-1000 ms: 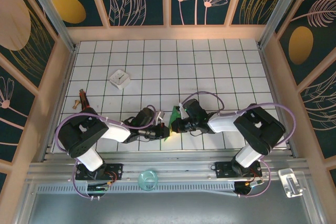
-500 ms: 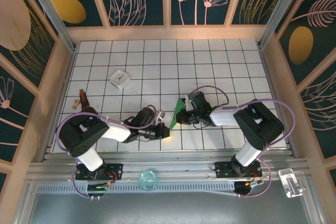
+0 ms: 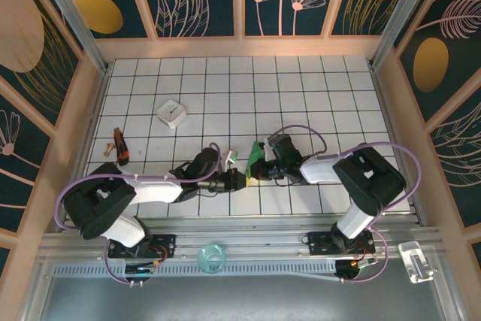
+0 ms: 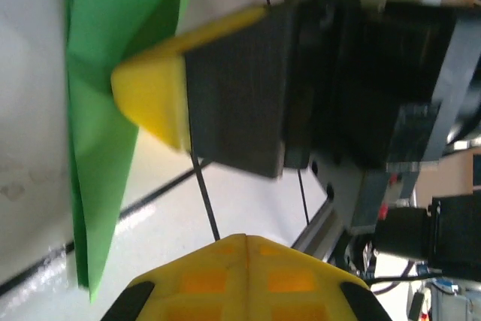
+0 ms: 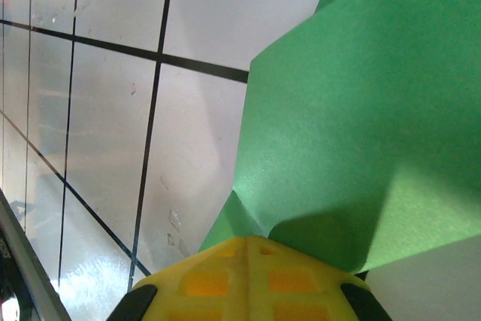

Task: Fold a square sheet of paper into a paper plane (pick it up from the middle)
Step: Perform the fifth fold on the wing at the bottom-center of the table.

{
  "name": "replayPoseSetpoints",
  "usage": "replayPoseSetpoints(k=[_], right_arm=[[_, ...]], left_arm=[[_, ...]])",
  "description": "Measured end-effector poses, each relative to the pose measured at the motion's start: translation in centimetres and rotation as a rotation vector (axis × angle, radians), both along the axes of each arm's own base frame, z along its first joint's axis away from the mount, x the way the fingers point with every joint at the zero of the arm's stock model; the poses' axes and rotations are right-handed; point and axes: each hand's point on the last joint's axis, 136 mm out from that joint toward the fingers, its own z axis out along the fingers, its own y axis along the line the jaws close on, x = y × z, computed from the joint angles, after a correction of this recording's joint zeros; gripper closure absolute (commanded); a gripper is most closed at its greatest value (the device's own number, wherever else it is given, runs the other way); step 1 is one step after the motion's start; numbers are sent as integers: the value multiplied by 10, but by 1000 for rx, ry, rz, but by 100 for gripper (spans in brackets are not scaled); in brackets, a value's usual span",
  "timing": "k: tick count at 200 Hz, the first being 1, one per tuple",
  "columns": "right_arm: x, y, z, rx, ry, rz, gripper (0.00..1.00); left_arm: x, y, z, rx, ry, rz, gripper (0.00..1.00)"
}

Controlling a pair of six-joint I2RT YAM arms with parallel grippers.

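Note:
The square sheet of paper (image 3: 255, 158), bright green and folded with creases, stands tilted on the tiled floor between the two arms. My right gripper (image 3: 259, 167) is shut on its near edge. In the right wrist view the green folds (image 5: 353, 110) spread out from my closed yellow tips (image 5: 252, 240). My left gripper (image 3: 242, 179) lies just left of the paper, shut with nothing between its tips (image 4: 244, 240). The left wrist view has the paper (image 4: 94, 148) at the left, with the right gripper's yellow fingertip (image 4: 154, 95) against it.
A small white square box (image 3: 172, 113) sits at the back left. A small brown and red tool (image 3: 119, 146) lies by the left wall. A pale green round object (image 3: 212, 255) rests on the front rail between the arm bases.
The right gripper has drawn back and slightly right with the paper. The left arm has risen a little, and its gripper is apart from the paper.

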Motion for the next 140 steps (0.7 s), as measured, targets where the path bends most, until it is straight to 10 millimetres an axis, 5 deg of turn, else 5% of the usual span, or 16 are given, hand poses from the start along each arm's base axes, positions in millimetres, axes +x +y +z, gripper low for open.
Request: replayPoseSetpoints(k=[53, 140], right_arm=[[-2, 2, 0, 8, 6, -7, 99], [-3, 2, 0, 11, -2, -7, 100]], left_arm=[[15, 3, -34, 103, 47, 37, 100], [18, 3, -52, 192, 35, -15, 100]])
